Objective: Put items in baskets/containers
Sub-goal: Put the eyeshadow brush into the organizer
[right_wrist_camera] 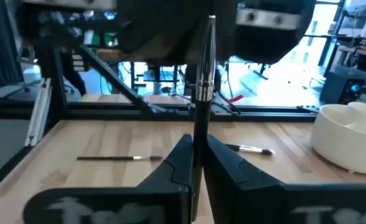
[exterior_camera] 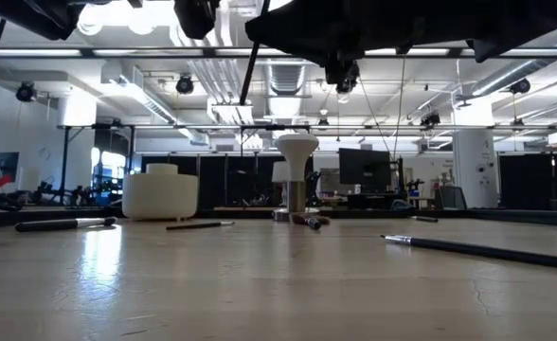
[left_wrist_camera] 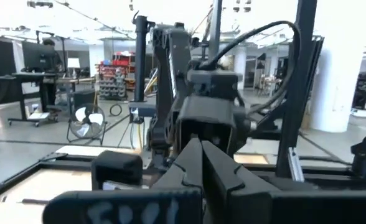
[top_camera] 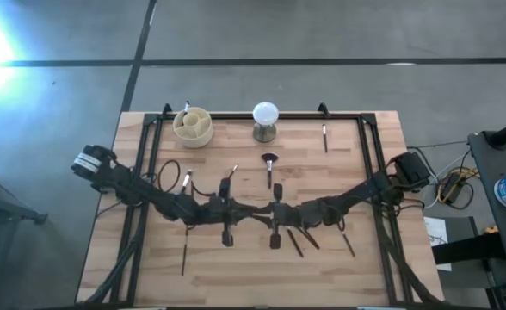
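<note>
Cream cup [top_camera: 193, 126]: round, inner dividers, upright near the table's far-left corner; one brush [top_camera: 186, 106] stands in it, tip up past the rim. In the low view the cup [exterior_camera: 160, 194] sits left of centre.

Fan-head brush [top_camera: 269, 166]: flat on the wood mid-table, fan toward the far edge.

Short dark brush [top_camera: 324, 136]: far right, lying alone.

Brush [top_camera: 187, 179] with a pale tip: left of centre.

Long thin brush [top_camera: 184, 251]: near-left area, lying lengthwise.

Three dark brushes [top_camera: 305, 238]: right of centre toward the near edge, close together, angled.

Brush [right_wrist_camera: 201, 87] with a metal ferrule: held upright between the right gripper's fingers.
</note>
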Robot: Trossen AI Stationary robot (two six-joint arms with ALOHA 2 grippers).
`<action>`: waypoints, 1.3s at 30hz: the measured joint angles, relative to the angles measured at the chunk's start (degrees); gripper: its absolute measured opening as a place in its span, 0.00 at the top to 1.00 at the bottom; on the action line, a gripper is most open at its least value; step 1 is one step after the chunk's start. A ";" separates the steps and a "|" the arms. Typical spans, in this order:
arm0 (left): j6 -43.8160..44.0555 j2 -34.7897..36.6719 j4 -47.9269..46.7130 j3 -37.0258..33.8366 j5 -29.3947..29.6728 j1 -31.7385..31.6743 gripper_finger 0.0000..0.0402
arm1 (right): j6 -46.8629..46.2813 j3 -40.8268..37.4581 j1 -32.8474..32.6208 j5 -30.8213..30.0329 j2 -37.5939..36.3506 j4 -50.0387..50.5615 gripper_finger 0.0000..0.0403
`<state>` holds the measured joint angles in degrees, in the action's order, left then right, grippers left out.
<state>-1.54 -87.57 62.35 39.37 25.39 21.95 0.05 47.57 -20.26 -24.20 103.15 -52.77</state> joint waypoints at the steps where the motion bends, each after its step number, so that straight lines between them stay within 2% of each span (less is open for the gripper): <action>1: 0.03 0.04 0.11 -0.05 -0.71 -0.05 1.00 | 0.02 -0.01 -0.08 0.05 0.00 0.30 0.96; 8: 1.66 0.40 -4.74 -0.28 -2.38 0.00 0.98 | -1.56 -0.08 -0.06 -2.99 -2.50 6.97 0.96; 16: 1.71 3.69 -14.14 -0.30 -1.71 0.07 0.83 | -2.96 -0.09 -0.54 -2.96 -5.27 11.98 0.96; 22: 2.15 3.42 -16.37 -0.30 -0.87 0.04 0.76 | -3.06 -0.09 -0.89 -2.79 -5.27 12.04 0.97; 31: 1.26 1.76 -16.37 0.45 -1.01 -0.66 0.75 | -3.06 -0.09 -0.86 -1.98 -5.27 12.06 0.97; 39: 0.12 0.29 -16.20 2.04 -4.00 -1.24 0.78 | -3.06 -0.09 -0.84 -0.61 -5.27 11.97 0.97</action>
<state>-1.43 -87.28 46.14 41.41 21.39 20.71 -3.01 47.48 -21.10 -24.81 97.89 -40.80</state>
